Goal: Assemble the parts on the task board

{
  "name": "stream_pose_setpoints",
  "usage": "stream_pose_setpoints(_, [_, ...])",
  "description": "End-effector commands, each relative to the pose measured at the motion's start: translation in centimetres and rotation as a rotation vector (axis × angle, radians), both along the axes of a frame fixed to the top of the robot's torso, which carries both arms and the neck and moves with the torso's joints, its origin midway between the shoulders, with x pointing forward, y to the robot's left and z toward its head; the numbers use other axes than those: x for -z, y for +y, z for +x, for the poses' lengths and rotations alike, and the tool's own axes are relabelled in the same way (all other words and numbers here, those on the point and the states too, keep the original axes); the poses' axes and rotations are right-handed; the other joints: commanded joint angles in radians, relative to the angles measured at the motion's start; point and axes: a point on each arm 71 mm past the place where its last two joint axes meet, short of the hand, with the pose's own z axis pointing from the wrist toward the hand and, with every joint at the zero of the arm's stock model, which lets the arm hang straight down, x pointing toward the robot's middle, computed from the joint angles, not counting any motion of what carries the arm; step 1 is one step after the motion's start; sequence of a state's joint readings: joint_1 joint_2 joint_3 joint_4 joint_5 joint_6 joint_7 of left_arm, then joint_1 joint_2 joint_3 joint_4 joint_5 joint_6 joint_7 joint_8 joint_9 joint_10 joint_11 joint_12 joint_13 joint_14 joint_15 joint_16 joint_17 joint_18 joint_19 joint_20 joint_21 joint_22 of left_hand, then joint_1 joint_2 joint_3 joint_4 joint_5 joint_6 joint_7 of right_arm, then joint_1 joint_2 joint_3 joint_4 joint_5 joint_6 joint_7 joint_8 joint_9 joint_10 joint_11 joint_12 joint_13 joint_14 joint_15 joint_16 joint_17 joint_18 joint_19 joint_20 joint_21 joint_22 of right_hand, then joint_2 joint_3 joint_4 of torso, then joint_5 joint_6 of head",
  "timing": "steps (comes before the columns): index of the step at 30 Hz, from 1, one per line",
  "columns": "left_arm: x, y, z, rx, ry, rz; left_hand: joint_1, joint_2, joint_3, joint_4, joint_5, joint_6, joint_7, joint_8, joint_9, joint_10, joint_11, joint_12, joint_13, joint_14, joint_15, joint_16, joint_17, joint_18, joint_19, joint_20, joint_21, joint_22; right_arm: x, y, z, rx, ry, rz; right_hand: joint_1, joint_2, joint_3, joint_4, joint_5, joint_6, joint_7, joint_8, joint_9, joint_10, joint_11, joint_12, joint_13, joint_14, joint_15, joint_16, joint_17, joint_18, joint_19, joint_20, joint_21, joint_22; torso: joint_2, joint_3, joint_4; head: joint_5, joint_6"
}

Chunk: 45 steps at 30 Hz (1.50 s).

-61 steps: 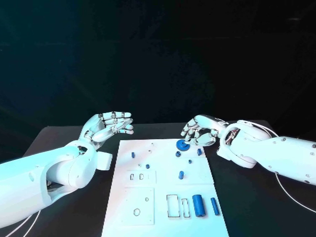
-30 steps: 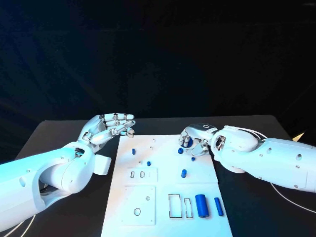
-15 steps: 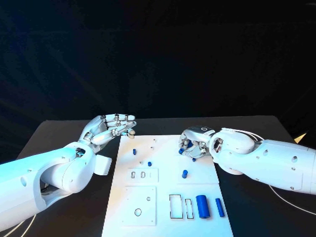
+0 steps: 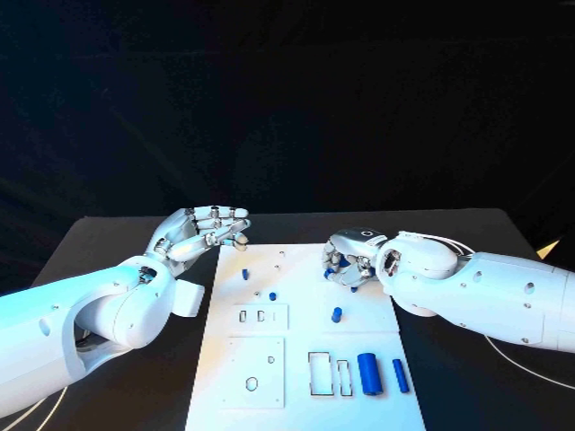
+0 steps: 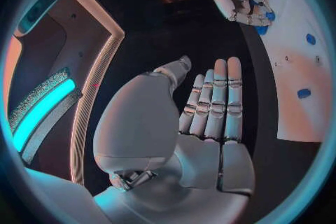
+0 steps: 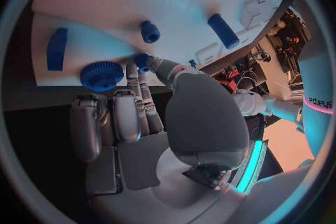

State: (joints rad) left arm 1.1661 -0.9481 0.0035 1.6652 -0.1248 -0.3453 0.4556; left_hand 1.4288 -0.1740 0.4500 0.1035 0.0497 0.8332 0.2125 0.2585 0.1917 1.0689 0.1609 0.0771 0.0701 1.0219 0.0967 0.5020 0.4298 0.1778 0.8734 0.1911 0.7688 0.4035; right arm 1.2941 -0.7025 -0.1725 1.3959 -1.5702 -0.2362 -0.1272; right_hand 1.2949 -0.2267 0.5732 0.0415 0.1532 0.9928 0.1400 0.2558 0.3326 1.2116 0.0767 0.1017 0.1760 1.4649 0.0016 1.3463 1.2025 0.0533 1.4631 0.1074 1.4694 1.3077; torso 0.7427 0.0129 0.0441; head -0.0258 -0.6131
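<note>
Two silver hands are over the far end of the white rectangular task board (image 4: 307, 334), and the right hand (image 4: 349, 259) is the busy one. In the right wrist view its fingertips (image 6: 143, 61) touch a small blue peg (image 6: 142, 59) on the board, just beside a blue toothed gear wheel (image 6: 101, 75) lying flat near the board's edge. Whether that peg is pinched or merely touched, I cannot tell; the fingers crowd it. The left hand (image 4: 205, 230) hovers off the board's far-left corner, fingers straight and together in its own wrist view, grasping nothing.

Down the board, a short blue stud (image 4: 336, 315) stands near the middle, and a fat blue cylinder (image 4: 368, 373) and a slimmer blue bar (image 4: 401, 375) lie by the rectangular slots at the near end.

My read: the step is picking up a small part at the far right of the board, probably around that gear. To do it well, the fingers want a square pinch on the peg, keeping it upright, lifting it straight up without nudging the gear sideways. Tilt looks like the main risk.
</note>
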Motion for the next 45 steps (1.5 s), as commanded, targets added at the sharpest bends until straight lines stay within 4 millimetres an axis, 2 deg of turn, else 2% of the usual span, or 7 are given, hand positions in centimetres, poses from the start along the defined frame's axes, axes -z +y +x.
stream_pose_setpoints(1, [-0.2, -0.2, -0.1, 0.029, -0.005, -0.006, -0.011, -0.002, 0.006, 0.0, 0.002, 0.003, 0.015, -0.006, -0.001, 0.0, 0.003, -0.004, 0.001, -0.007, 0.001, 0.006, 0.002, 0.002, -0.008, -0.002, 0.005, 0.002, 0.0, 0.3, -0.1, -0.006, -0.011, -0.005, 0.007, 0.011, 0.007, -0.003, 0.006, 0.016, -0.005, 0.011, 0.009, 0.018, -0.006, 0.009, 0.008, 0.043, -0.006, 0.008, 0.001, -0.019, 0.019, -0.006, 0.007, 0.111, 0.0, 0.0004, -0.0009, 0.003, -0.002])
stream_pose_setpoints(4, [-0.2, -0.2, 0.0, 0.028, -0.004, -0.005, -0.011, -0.002, 0.006, 0.0, 0.002, 0.003, 0.015, -0.006, -0.001, 0.0, 0.003, -0.004, 0.001, -0.007, 0.001, 0.006, 0.002, 0.002, -0.008, -0.002, 0.005, 0.002, -0.1, 0.3, -0.1, -0.002, -0.029, 0.008, 0.028, 0.029, 0.015, -0.015, 0.005, 0.034, -0.013, 0.025, 0.023, 0.035, -0.015, 0.017, 0.017, 0.043, -0.014, 0.011, 0.001, -0.02, 0.022, -0.013, 0.012, 0.12, 0.0, 0.0003, -0.0008, 0.002, 0.0])
stream_pose_setpoints(7, [-0.2, -0.2, 0.0, 0.029, -0.004, -0.005, -0.011, -0.002, 0.006, 0.0, 0.002, 0.003, 0.015, -0.006, -0.001, 0.0, 0.003, -0.004, 0.001, -0.007, 0.001, 0.006, 0.002, 0.002, -0.008, -0.002, 0.005, 0.002, -0.3, 0.4, -0.1, 0.004, -0.058, 0.028, 0.05, 0.047, 0.031, -0.034, -0.032, 0.045, -0.016, 0.037, 0.04, 0.045, -0.022, 0.022, 0.03, 0.042, -0.019, 0.014, -0.002, -0.022, 0.025, -0.018, 0.018, 0.129, 0.0, -0.0003, -0.0007, 0.002, 0.0])
stream_pose_setpoints(12, [-0.2, -0.2, 0.0, 0.03, -0.004, -0.005, -0.011, -0.002, 0.006, 0.0, 0.002, 0.003, 0.015, -0.006, -0.001, 0.0, 0.003, -0.004, 0.001, -0.007, 0.001, 0.006, 0.002, 0.002, -0.008, -0.002, 0.005, 0.002, -0.7, 0.6, -0.1, 0.013, -0.101, 0.056, 0.063, 0.056, 0.038, -0.049, -0.029, 0.054, -0.018, 0.046, 0.052, 0.054, -0.025, 0.028, 0.039, 0.042, -0.023, 0.016, -0.003, -0.023, 0.028, -0.021, 0.022, 0.136, 0.001, -0.0003, -0.0003, 0.003, 0.002])
stream_pose_setpoints(21, [-0.2, -0.1, 0.0, 0.03, -0.003, -0.004, -0.011, -0.002, 0.006, 0.0, 0.002, 0.003, 0.015, -0.006, -0.001, 0.0, 0.003, -0.004, 0.001, -0.007, 0.001, 0.006, 0.002, 0.002, -0.008, -0.002, 0.005, 0.002, -1.5, 1.7, -0.3, 0.006, -0.164, 0.117, 0.059, 0.053, 0.038, -0.056, -0.016, 0.05, -0.015, 0.047, 0.06, 0.052, -0.023, 0.027, 0.045, 0.041, -0.023, 0.017, -0.005, -0.023, 0.027, -0.022, 0.021, 0.136, 0.001, -0.0011, -0.0015, 0.008, 0.007])
stream_pose_setpoints(39, [-0.4, -0.3, 0.1, 0.035, -0.007, -0.005, -0.011, -0.001, 0.007, 0.0, 0.002, 0.004, 0.015, -0.006, -0.001, 0.001, 0.002, -0.004, 0.001, -0.008, 0.001, 0.009, 0.004, 0.003, -0.01, -0.002, 0.009, 0.004, -1.9, 6.6, 1.3, -0.027, -0.208, 0.147, 0.049, 0.051, 0.037, -0.055, -0.017, 0.041, -0.012, 0.042, 0.063, 0.043, -0.02, 0.023, 0.048, 0.04, -0.02, 0.018, -0.008, -0.022, 0.022, -0.02, 0.017, 0.13, 0.005, 0.0009, 0.0017, 0.018, 0.008])
stream_pose_setpoints(45, [-0.5, -0.3, 0.2, 0.035, -0.01, -0.004, -0.011, -0.001, 0.007, -0.001, 0.002, 0.004, 0.015, -0.006, -0.001, 0.0, 0.003, -0.005, 0.001, -0.008, 0.001, 0.01, 0.006, 0.003, -0.011, -0.002, 0.011, 0.005, -1.7, 7.6, 1.8, -0.031, -0.201, 0.146, 0.048, 0.051, 0.038, -0.055, -0.017, 0.039, -0.012, 0.041, 0.064, 0.042, -0.02, 0.022, 0.049, 0.04, -0.02, 0.017, -0.008, -0.021, 0.021, -0.02, 0.016, 0.128, 0.006, -0.0016, 0.0051, 0.017, 0.006])
